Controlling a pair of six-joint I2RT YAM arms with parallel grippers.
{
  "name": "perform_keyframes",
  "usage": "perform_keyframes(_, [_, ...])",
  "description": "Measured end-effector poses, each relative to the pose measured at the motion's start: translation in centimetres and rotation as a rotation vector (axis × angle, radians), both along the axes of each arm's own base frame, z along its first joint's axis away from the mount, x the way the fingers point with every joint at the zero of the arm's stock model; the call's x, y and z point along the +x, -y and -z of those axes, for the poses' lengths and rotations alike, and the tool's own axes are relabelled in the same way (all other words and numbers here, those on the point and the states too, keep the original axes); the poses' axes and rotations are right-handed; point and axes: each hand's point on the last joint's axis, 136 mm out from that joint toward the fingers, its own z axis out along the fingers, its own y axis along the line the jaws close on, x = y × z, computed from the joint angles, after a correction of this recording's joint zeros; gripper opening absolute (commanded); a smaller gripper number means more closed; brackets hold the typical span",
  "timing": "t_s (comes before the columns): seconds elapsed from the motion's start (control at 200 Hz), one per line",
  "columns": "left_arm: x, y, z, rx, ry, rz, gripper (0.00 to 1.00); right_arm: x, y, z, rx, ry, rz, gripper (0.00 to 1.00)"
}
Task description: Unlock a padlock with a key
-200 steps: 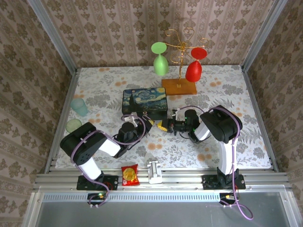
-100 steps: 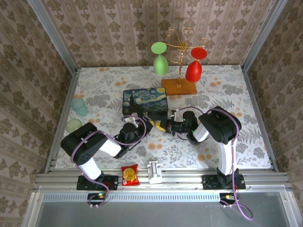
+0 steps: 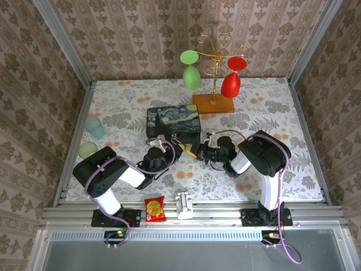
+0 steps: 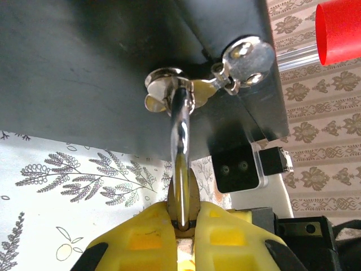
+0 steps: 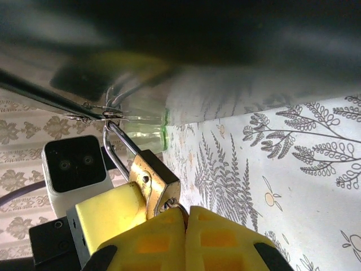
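Padlock (image 5: 153,182) hangs by its shackle (image 4: 179,124) from the hasp (image 4: 163,84) on the front of the box (image 3: 172,119), between the two grippers.

Left gripper (image 4: 181,217): yellow fingers (image 4: 141,234) pinch the brass body edge-on, so the lock is steadied. Long axis runs from the hasp straight back into that grip.

Right gripper (image 5: 185,217): fingers pressed together, no gap. A small metal bit shows at their tips, probably the key (image 5: 168,205). It touches the body's lower end. Can't tell if it's seated in the keyway.

Geometry for the next move: the keyway end faces the right fingertips, and the body is tilted up-left from them toward the hasp. The right arm is the working one. The key must line up with the lock's long axis, then push and twist while the left holds.

In the way: the box wall just above, and the left finger flanking the body right beside the right tips. Tight clearance.

Glass rack (image 3: 214,73), cups (image 3: 93,127), snack packet (image 3: 154,209) and clip (image 3: 184,204) are well apart.
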Motion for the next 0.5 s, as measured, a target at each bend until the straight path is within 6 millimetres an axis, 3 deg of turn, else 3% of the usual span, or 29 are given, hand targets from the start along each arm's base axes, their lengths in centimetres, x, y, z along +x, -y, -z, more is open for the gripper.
perform_keyframes(0.295, [-1.3, 1.4, 3.0, 0.031, -0.036, 0.055, 0.00, -1.8, 1.4, 2.9, -0.104, -0.059, 0.083, 0.00])
perform_keyframes(0.5, [-1.3, 1.5, 3.3, 0.041, -0.033, 0.057, 0.04, -1.8, 1.5, 3.4, -0.119, -0.049, 0.094, 0.00])
